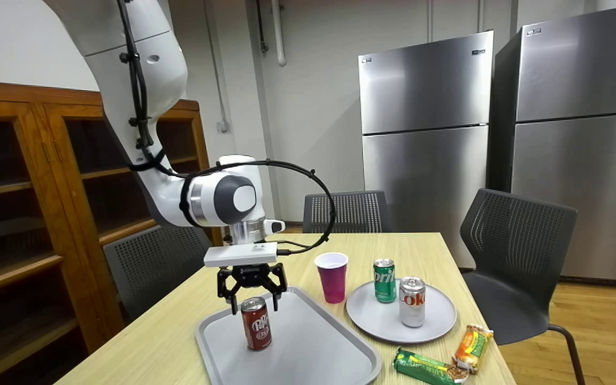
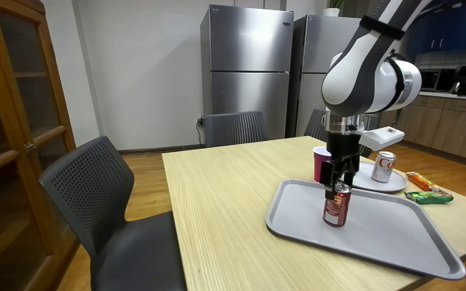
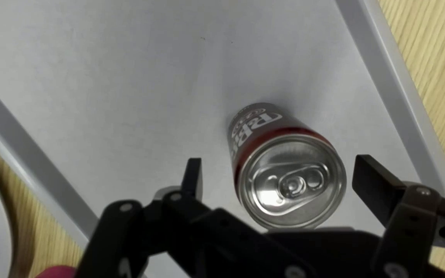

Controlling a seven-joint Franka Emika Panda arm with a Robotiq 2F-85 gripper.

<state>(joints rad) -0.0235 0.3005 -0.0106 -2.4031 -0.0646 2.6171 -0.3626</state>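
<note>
One red soda can (image 3: 290,173) stands upright on the grey tray (image 1: 316,347), the claw (image 1: 255,308) spread wide around its top without gripping. This seems the aligning step; the next move needs gentle, even closing.

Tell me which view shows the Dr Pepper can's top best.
The wrist view: it looks down on the Dr Pepper can, its pull tab clear. Both exterior views show mainly its side; the top appears only at a slant.
</note>
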